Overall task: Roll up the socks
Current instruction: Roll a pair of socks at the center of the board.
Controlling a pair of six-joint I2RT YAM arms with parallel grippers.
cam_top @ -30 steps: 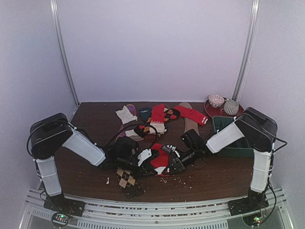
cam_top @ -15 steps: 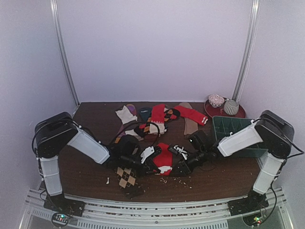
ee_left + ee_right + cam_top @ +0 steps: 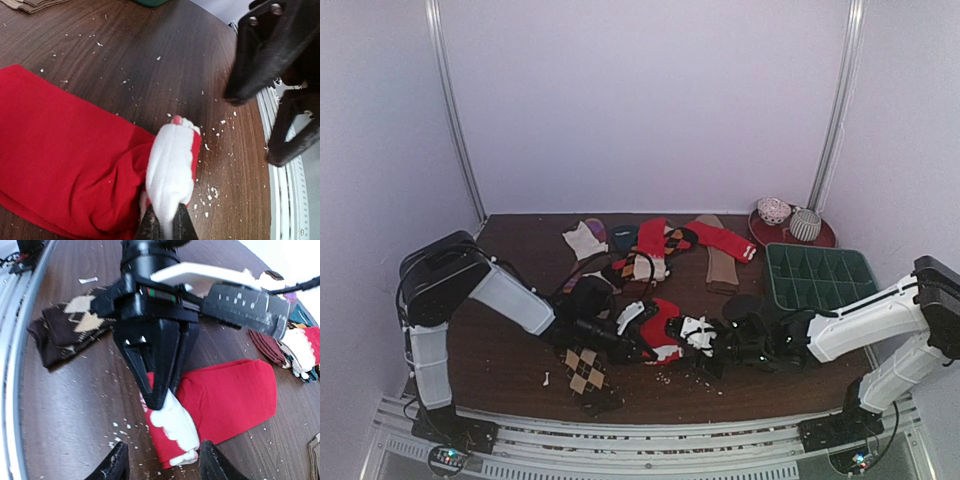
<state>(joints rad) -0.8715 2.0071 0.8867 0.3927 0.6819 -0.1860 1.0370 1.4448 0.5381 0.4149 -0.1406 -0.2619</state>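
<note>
**Right arm drops low beside the cuff**

In the last second the right arm [image 3: 860,325] has flattened along the surface [image 3: 520,260]. The right pincer [image 3: 162,465], fingers apart, faces the red sock [image 3: 65,155] mid-surface, perhaps not touching it. The left pincer [image 3: 166,222] is clamped on the white cuff [image 3: 170,165]. The argyle sock [image 3: 583,370] lies unrolled, so rolling looks barely begun.

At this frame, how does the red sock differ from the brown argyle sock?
The red sock is plain red with a white end; the argyle sock is dark brown with tan diamonds. The red sock's white end is pinched in the left gripper; the argyle sock lies untouched. The red sock sits mid-table, the argyle sock nearer the front edge. Both rest on the table.
</note>
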